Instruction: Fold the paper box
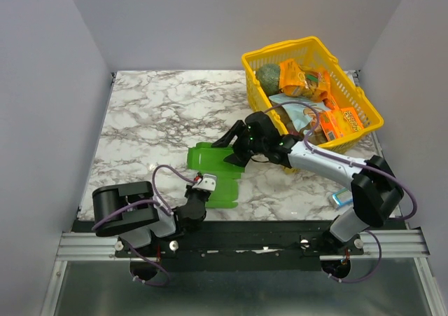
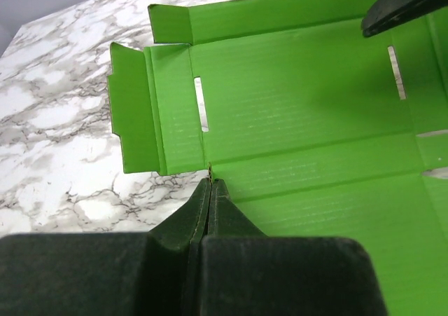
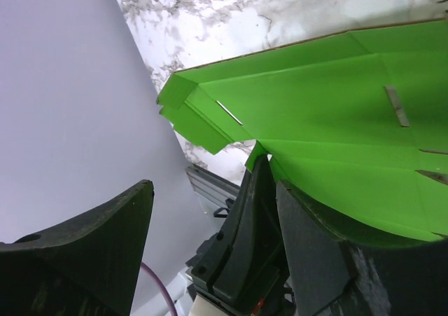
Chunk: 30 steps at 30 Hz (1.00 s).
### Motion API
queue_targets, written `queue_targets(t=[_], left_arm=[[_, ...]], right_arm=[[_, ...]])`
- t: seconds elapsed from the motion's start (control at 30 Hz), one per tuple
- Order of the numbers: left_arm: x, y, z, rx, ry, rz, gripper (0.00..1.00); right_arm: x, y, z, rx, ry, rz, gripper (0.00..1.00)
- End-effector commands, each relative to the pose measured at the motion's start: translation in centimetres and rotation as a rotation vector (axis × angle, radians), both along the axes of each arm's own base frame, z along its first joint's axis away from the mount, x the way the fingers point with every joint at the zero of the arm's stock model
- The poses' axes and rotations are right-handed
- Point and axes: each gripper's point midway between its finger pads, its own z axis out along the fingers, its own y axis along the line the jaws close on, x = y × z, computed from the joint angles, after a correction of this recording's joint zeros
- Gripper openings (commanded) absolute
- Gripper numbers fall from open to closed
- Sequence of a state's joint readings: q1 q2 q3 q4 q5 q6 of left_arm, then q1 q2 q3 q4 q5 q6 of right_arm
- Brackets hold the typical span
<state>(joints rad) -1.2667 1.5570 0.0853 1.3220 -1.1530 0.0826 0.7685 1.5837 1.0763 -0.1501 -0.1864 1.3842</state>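
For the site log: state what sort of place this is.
Probably a robot test cell, not a home or shop. Plain grey walls box in a marble-look table. A left arm and right arm are bolted to a metal rail. A yellow basket holds groceries.

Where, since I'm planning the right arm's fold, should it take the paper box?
Its far edge, from the far side: the paper box is thin card, seemingly lifted there, and the left end effector pinches the left edge.
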Motion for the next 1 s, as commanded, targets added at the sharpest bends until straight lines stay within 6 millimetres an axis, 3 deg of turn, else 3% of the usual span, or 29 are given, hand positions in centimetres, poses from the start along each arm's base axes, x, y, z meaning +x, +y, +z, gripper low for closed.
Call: queue_targets(t=[0.0, 0.33, 0.53, 0.73, 0.9, 0.97], left_arm=[[0.0, -0.4, 5.7, -0.304, -0.12, 0.025, 0.0], [-1.0, -0.4, 7.6, -0.319, -0.142, 0.008, 0.0], [-1.4, 0.9, 8.6, -0.316, -0.153, 0.031, 0.0], [-1.7, 2.7, 10.1, -0.347, -0.187, 0.021, 0.0], [-2.0, 3.0, 12.1, -0.369, -0.234, -0.018, 0.0], [-2.1, 3.5, 11.8, -0.344, -0.24, -0.025, 0.0]], right_arm=[[1.0, -1.6, -0.5, 0.013, 0.067, -0.173, 0.79], [1.6, -3.1, -1.8, 0.004, 0.158, -0.333, 0.78], [2.5, -4.0, -1.8, -0.025, 0.165, -0.418, 0.77], [3.3, -2.8, -1.1, -0.024, 0.188, -0.412, 0.76], [4.0, -2.1, -0.4, -0.007, 0.204, -0.429, 0.76], [4.2, -1.9, -0.3, -0.003, 0.204, -0.428, 0.76]])
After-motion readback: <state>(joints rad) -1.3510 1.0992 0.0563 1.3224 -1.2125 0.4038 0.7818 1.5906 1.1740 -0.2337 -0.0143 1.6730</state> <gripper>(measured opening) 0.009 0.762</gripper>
